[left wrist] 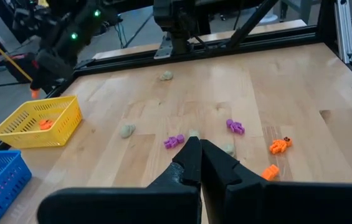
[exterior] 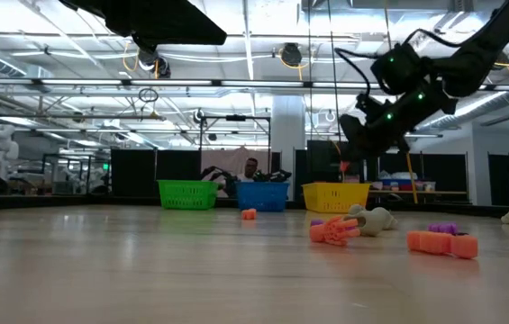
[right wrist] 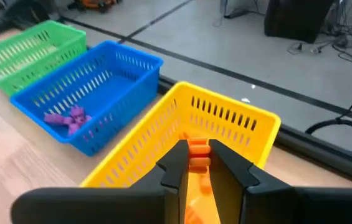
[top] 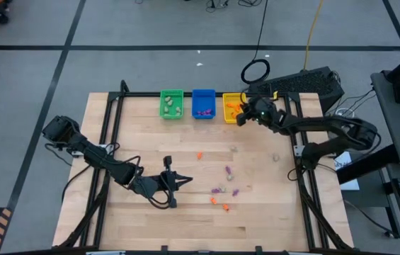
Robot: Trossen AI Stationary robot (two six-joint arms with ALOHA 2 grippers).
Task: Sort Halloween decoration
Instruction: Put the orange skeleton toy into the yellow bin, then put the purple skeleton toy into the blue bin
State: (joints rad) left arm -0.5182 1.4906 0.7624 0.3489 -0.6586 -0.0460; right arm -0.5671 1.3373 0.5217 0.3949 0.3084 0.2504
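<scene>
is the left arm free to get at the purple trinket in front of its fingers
Probably yes: the left gripper is shut and empty, and bare table lies between it and the purple trinket.

wooden table (top: 143, 212) carries green bin (top: 171, 104), blue bin (top: 203, 103), yellow bin (top: 231, 108), scattered trinkets (top: 226, 190).

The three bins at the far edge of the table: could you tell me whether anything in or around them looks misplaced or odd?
Nothing stands out. The green bin, blue bin and yellow bin stand upright in a row. The right gripper holds an orange trinket over the yellow bin, which already holds orange pieces.
</scene>
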